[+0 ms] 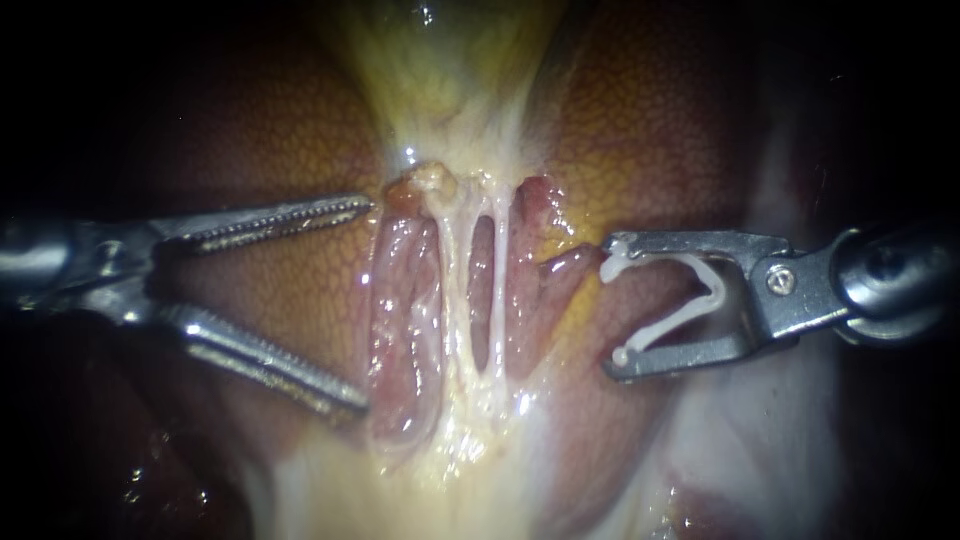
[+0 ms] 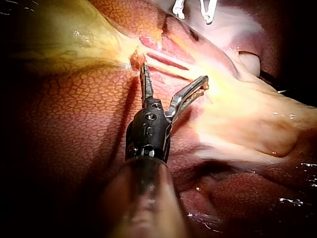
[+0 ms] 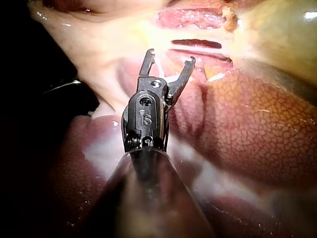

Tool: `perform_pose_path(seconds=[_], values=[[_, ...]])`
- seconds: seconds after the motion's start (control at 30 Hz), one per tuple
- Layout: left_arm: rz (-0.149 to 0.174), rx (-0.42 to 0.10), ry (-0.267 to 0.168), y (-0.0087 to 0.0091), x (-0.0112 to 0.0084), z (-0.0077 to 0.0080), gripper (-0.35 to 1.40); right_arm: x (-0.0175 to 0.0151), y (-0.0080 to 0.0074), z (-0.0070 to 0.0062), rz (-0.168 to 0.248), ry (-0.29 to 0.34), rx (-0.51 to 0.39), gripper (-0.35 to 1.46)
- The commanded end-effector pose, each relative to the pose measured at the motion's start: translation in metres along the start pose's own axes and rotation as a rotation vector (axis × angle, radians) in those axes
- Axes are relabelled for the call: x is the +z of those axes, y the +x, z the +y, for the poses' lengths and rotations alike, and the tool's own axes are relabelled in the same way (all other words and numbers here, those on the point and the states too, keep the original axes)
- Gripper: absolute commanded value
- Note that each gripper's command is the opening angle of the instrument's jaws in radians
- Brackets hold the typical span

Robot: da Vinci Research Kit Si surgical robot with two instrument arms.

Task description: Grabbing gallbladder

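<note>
Two claws: left instrument [image 1: 367,305] spread empty, right instrument [image 1: 608,308] pinching a clip [image 1: 716,290], clearest by endoscope

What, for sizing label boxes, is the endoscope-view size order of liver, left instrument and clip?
1. Liver, spread behind everything.
2. Left instrument, jaws open.
3. Clip, held in the right instrument jaws, clearly smallest.

1. Endoscope: very close, square onto two pale, thin stretched tubes [image 1: 497,300]; the silver right instrument [image 1: 611,308] grips a white plastic clip [image 1: 718,292].
2. Left wrist camera: looks along the serrated metal left instrument [image 2: 174,74] toward those tubes.
3. Right wrist camera: faces them from the opposite side.
</note>
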Motion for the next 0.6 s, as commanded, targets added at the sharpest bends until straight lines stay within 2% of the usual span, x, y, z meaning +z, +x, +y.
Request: perform_pose_path(seconds=[0.03, 0.23, 0.4, 0.53, 0.6], values=[[0.001, -0.006, -0.006, -0.0002, -0.0001, 0.0001, 0.98, 0.0, 0.0, 0.0, 0.0, 0.0, 0.0, 0.6], [0.003, -0.071, -0.045, -0.0017, 0.0001, 0.0013, 0.91, 0.0, -0.0001, 0.0002, 0.0, -0.001, 0.001, 0.6], [0.004, -0.085, -0.072, -0.0032, 0.001, 0.0032, 0.88, 0.0, -0.0001, 0.0002, 0.0, -0.002, 0.001, 0.6], [0.001, -0.119, -0.08, -0.0032, 0.0021, 0.0048, 0.85, 0.0, -0.0001, 0.0002, 0.0, -0.002, 0.001, 0.6], [0.01, -0.131, -0.081, -0.0029, 0.0025, 0.0055, 0.8, 0.0, -0.0001, 0.0002, 0.0, -0.002, 0.001, 0.6]])
